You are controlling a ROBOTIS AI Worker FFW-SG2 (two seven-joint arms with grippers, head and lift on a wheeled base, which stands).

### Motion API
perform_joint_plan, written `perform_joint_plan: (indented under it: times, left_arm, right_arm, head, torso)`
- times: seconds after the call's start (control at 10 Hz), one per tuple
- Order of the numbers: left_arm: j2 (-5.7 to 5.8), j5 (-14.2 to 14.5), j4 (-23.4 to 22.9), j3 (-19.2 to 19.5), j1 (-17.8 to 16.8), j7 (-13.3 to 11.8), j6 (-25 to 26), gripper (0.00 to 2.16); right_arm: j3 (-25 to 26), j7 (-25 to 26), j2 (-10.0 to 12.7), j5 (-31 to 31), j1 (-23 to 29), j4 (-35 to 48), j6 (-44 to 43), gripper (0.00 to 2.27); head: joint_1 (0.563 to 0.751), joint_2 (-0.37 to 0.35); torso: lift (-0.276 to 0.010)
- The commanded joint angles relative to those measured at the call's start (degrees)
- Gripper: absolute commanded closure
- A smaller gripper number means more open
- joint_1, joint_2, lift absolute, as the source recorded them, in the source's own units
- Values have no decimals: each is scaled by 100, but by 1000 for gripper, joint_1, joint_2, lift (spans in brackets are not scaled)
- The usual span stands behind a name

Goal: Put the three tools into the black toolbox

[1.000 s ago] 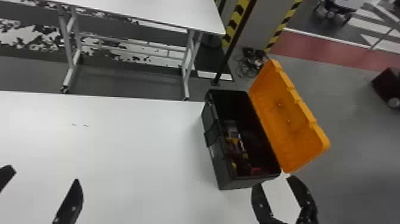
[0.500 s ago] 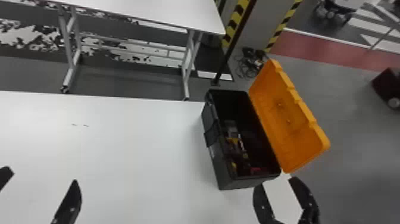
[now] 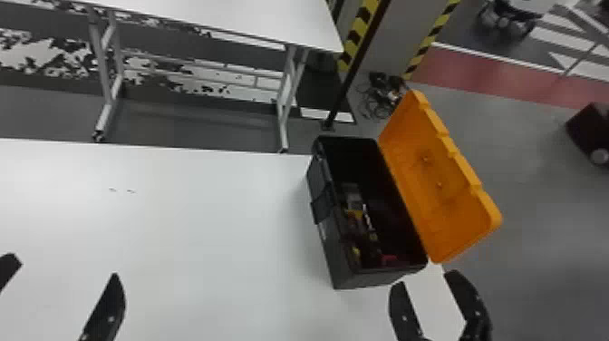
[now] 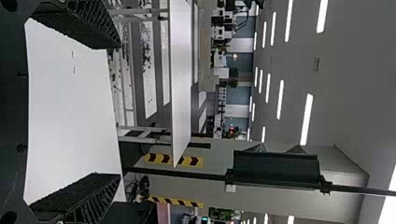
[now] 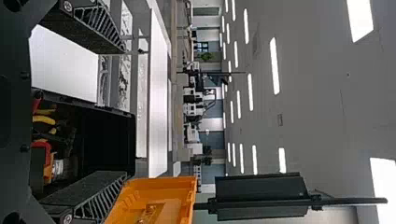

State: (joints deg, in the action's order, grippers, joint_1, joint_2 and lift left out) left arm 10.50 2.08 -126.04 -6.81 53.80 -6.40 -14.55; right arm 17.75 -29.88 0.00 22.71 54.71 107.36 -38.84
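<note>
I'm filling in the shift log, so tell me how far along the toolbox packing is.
Done, it seems: colored tools lie inside the black toolbox, though they overlap too much to confirm all three. In hand: nothing; the left gripper and right gripper are open and empty. Left: probably no packing; the orange lid stands open.

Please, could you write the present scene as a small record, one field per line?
toolbox: black, at the right end of the white table
lid: orange, open
tools: inside the toolbox, with yellow and red parts; exact count unclear
left gripper: open, empty, over the table's left part
right gripper: open, empty, near the toolbox's near end
</note>
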Motion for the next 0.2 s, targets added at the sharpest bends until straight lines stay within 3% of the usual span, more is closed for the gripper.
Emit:
perform_joint_plan:
  times: [0.0,0.1]
  left_arm:
    - [-13,-15,10,-14,-1,-1,-8,12]
    - [-13,-24,19,-22,7,-1,-8,12]
  right_arm:
    - [0,-9,5,32,31,5,-40,73]
    - [-9,-17,5,32,31,-4,-40,73]
  head:
    - [695,-350]
    - [695,-350]
  torso:
    - [-51]
    - [-51]
